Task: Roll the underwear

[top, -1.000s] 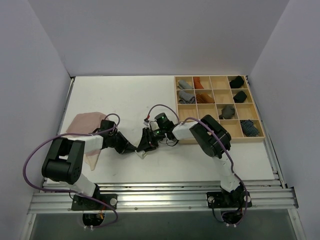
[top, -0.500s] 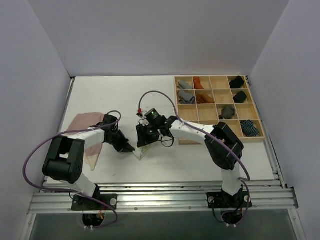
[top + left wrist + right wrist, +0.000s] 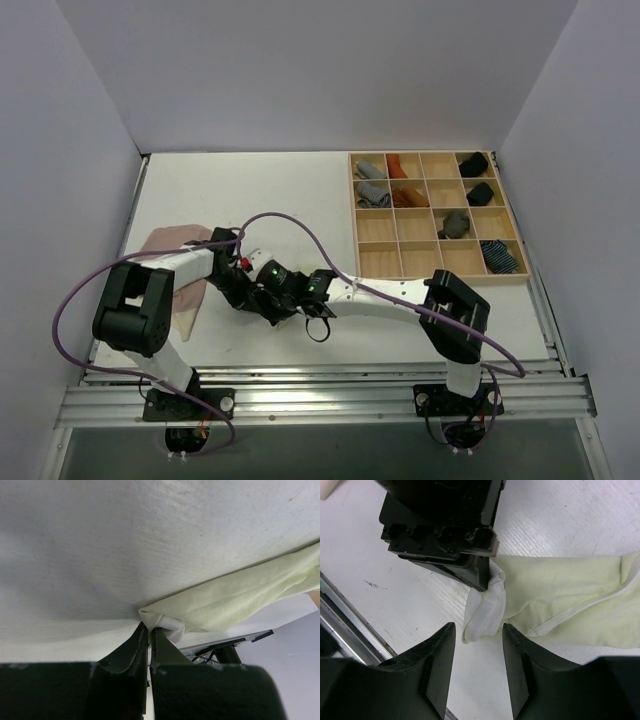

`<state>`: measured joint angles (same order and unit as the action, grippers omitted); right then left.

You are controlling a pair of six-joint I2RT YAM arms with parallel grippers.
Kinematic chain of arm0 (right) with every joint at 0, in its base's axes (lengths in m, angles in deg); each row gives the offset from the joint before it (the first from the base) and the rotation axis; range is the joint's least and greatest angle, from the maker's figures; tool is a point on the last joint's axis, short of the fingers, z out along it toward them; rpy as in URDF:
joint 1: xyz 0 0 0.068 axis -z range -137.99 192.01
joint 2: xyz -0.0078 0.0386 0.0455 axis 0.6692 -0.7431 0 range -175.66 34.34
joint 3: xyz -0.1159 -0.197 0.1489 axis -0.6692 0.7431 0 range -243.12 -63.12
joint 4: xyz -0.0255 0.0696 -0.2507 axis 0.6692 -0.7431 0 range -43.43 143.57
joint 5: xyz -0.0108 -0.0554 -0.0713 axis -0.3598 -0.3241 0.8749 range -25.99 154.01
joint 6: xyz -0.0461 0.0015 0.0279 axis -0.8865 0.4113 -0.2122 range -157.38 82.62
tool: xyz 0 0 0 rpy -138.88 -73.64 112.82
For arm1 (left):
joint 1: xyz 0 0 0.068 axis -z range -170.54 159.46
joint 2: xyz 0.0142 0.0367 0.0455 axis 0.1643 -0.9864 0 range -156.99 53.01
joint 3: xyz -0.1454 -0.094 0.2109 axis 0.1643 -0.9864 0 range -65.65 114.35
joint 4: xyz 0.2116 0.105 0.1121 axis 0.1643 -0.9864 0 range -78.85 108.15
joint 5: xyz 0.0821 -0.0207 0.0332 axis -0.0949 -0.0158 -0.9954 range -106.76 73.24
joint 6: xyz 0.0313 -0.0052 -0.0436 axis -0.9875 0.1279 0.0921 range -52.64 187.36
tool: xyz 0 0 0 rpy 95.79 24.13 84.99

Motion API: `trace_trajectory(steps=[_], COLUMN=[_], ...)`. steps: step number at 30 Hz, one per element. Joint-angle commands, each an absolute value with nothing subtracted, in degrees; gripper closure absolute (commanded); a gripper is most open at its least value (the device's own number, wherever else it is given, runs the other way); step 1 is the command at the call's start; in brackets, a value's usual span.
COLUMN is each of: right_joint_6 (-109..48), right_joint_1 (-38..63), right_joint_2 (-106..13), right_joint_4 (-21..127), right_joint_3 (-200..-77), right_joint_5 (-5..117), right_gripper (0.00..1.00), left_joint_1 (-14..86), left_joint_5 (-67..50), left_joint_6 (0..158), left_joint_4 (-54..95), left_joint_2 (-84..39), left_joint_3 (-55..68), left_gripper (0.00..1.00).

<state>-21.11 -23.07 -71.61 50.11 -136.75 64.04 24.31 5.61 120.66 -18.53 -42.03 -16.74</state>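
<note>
- While the left hand (image 3: pixel 148 630) pinches a corner of the yellow-green briefs (image 3: pixel 560 595) on the bench (image 3: pixel 250 190), the right hand (image 3: pixel 477 630) hangs open over it.
- The pink briefs (image 3: pixel 170 243) lie at 9 o'clock.

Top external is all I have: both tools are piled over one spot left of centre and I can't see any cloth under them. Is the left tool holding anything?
Observer: Yes. The left wrist view shows the left tool pinched shut on a bunched corner of the yellow-green brief.
Operator: And the right tool?
Observer: Open. In its own wrist view the right tool straddles that same bunched corner, right next to the left tool's tip.
Operator: Is the brief rolled yet?
Observer: No. The right wrist view shows it lying mostly flat on the table, stretching away from the pinched corner.
</note>
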Motion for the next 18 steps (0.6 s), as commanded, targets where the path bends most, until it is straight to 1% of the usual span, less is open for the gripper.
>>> trace_trajectory(steps=[1,3,8,18], right_joint_6=[-24.3,-25.4,-26.5,-30.1], right_joint_1=[-26.0,-27.2,-29.0,-29.4], right_joint_2=[-72.3,-73.0,-74.5,-79.0], right_joint_4=[49.4,49.0,49.4,48.6], right_joint_3=[-138.7,-139.1,-138.7,-140.6], right_joint_5=[71.2,73.8,75.5,79.9], right_gripper=[0.62,0.62,0.62,0.62], left_joint_1=[24.4,24.5,24.4,24.5], left_joint_5=[5.7,6.0,5.5,4.9], left_joint_6=[119.0,118.8,118.9,119.2], left_joint_4=[-23.7,-24.8,-26.3,-27.9], left_joint_2=[-44.7,-45.2,-45.2,-46.0], left_joint_3=[-14.5,-13.7,-12.1,-11.3], left_gripper=[0.98,0.98,0.98,0.98])
